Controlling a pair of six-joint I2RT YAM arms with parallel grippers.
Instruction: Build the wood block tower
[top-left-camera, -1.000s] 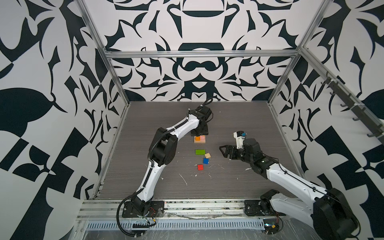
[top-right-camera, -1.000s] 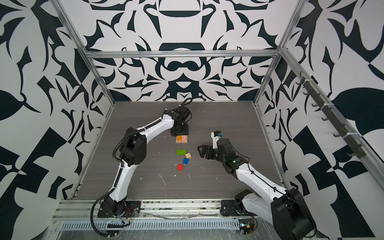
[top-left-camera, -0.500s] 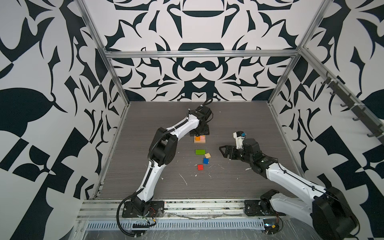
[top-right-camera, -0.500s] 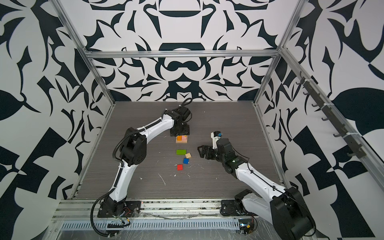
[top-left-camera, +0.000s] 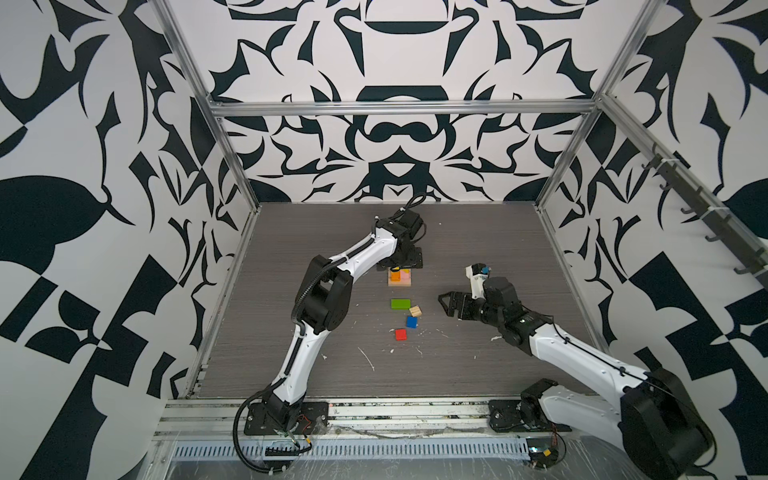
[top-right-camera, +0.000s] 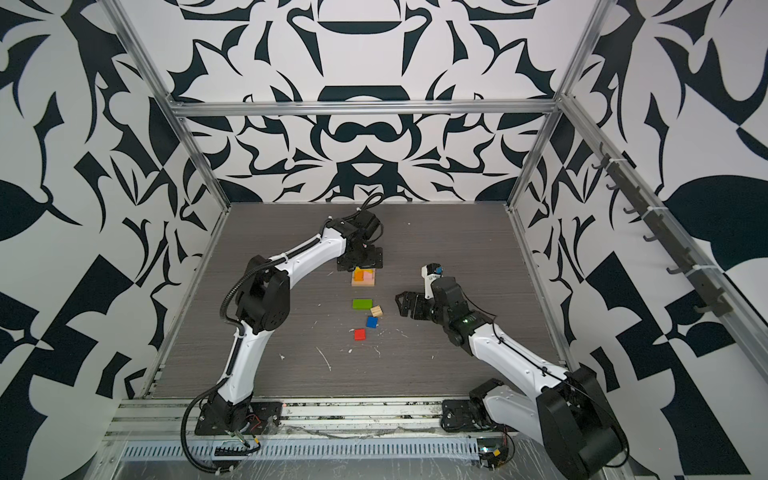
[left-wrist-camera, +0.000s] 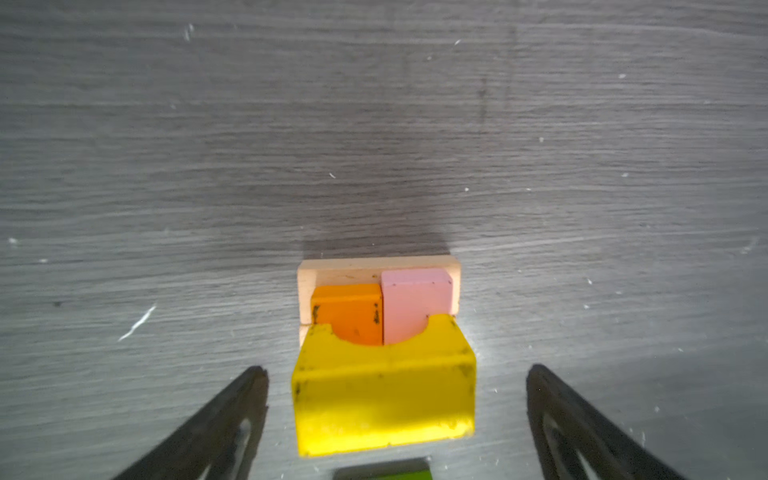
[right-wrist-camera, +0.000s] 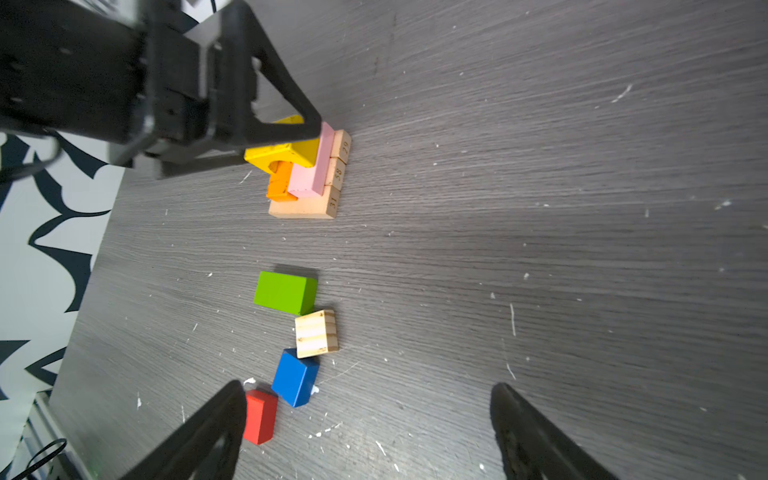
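one dark wood-grain table (top-left-camera: 457, 374) fills the lower middle of both top views, and two arms work over it. our left arm (top-left-camera: 357, 253) reaches to just above frame centre, where the left gripper (left-wrist-camera: 397, 370) hangs over the tower (top-left-camera: 400, 277). our right arm (top-left-camera: 561, 353) comes in from the lower right. its right gripper (right-wrist-camera: 368, 385) sits low, right of centre, jaws spread wide with nothing between them.

the tower so far has three tan bars (right-wrist-camera: 307, 205) side by side as its base. the orange block (left-wrist-camera: 347, 309) and pink block (left-wrist-camera: 415, 299) lie on those, and the yellow block (left-wrist-camera: 382, 399) lies across the pair at one end. in the left wrist view the left gripper's fingers (left-wrist-camera: 232, 415) stand wide, clear of the yellow block on both sides. we judge that piece set down and the third layer half laid.

next, we think, the left gripper must rise straight up without brushing the yellow block. then the green block (top-left-camera: 400, 304), just below the tower in the top views, wants fetching and setting beside it.

in the way is the plain cube (top-left-camera: 415, 311), right at the green block's lower-right corner; whether they touch we cannot tell. the blue square (top-left-camera: 412, 322) and red square (top-left-camera: 400, 334) lie lower still. with the left gripper over the tower, the right arm still has a clear way in from the right. white specks dot the table.
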